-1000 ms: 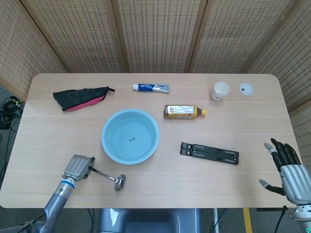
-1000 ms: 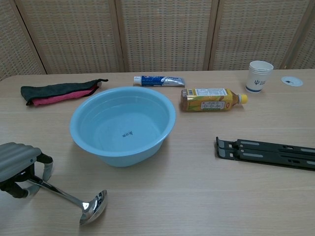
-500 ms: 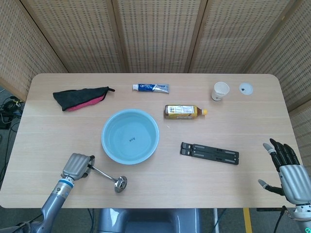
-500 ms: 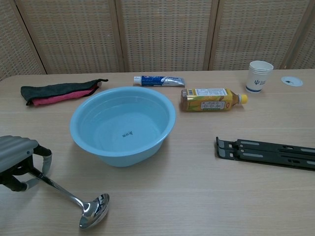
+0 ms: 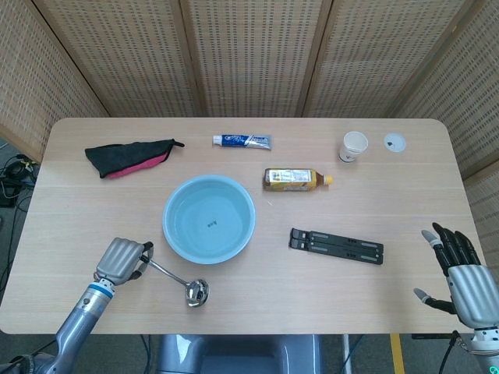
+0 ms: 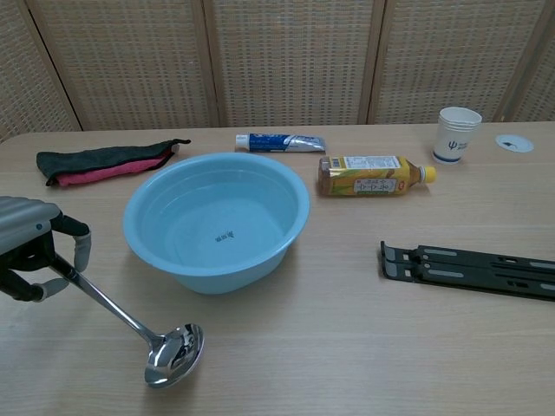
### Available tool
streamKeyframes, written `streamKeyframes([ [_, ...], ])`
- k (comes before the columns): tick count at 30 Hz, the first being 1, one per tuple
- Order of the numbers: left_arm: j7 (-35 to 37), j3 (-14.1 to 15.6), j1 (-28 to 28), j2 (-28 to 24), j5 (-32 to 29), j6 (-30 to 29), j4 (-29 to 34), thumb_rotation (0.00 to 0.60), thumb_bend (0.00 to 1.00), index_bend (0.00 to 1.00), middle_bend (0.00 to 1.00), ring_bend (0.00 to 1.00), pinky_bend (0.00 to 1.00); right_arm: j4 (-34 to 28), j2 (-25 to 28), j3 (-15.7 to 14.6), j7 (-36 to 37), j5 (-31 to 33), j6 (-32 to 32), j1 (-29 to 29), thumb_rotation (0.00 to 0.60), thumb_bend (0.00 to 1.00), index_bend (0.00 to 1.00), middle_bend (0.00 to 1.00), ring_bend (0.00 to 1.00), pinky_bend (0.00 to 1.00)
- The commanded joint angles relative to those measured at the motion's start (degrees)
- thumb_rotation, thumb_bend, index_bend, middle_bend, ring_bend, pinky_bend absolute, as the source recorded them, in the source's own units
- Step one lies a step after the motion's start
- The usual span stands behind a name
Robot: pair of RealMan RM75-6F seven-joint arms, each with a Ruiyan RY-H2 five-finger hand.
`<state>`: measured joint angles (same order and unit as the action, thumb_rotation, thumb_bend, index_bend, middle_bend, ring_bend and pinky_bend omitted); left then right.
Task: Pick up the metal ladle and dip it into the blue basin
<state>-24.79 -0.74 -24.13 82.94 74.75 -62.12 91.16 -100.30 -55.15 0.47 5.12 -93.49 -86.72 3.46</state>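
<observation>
Metal shines low on my left: my left robot hand point(image 5: 121, 261) is clenched round the handle of the ladle point(image 5: 176, 280), whose bowl sits close to the worktop point(image 5: 327, 296), just in front of the basin point(image 5: 208, 219); whether it touches the wood I cannot tell. Behind my hand, near the far left edge, lies a black and pink pouch point(image 5: 129, 157). The blue basin stands left of centre, apart from the ladle, with a small dark mark on its bottom that is too small to read. Beyond it lies a blue and white tube point(image 5: 242, 141), its print unreadable. Right of the basin a bottle point(image 5: 295, 179) lies on its side; its yellow label carries writing I cannot make out. Nearer me is a flat black stand point(image 5: 337, 246). Further right stands a paper cup point(image 6: 457, 134) with a small dark logo, and beside it a white lid point(image 5: 395, 142). My right robot hand point(image 5: 466, 282) hangs off the right edge, fingers spread, holding nothing.
</observation>
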Motion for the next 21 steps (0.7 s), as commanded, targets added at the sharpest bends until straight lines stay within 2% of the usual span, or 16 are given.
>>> streamKeyframes([
  [1,-0.7,-0.8,-0.7,-1.7,-0.6,0.2,2.9,0.600,0.74,0.85,0.98,0.96,1.00,0.0,0.0,0.0,0.0,0.1,0.0,0.0,0.600,0.00,0.00,0.00,0.00,0.00],
  [6,-1.6,-3.0,-2.7,-4.6,-2.6,1.4,8.0,0.600,0.74,0.86,0.98,0.96,1.00,0.0,0.0,0.1,0.0,0.3,0.1,0.0,0.600,0.00,0.00,0.00,0.00,0.00],
  [10,-2.7,-7.9,-6.4,-6.7,-8.1,3.9,10.4,0.600,0.75,0.87,0.98,0.96,1.00,0.0,-0.1,0.3,-0.3,0.8,0.2,0.1,0.600,0.00,0.00,0.00,0.00,0.00],
  [13,-4.2,-10.3,-8.9,-7.7,-12.5,5.6,11.2,0.600,0.74,0.87,0.98,0.96,1.00,0.0,-0.1,0.4,-0.6,1.1,0.2,0.0,0.600,0.00,0.00,0.00,0.00,0.00],
  [19,-11.8,-14.9,-16.8,-7.2,-25.1,8.0,8.5,0.600,0.75,0.88,0.98,0.96,1.00,-0.4,-0.2,0.8,-1.7,2.0,0.5,0.1,0.600,0.00,0.00,0.00,0.00,0.00],
  [21,-13.4,-15.3,-18.6,-6.4,-28.1,8.3,7.4,0.600,0.75,0.88,0.98,0.96,1.00,-0.5,-0.3,0.9,-1.9,2.3,0.7,0.2,0.600,0.00,0.00,0.00,0.00,0.00],
])
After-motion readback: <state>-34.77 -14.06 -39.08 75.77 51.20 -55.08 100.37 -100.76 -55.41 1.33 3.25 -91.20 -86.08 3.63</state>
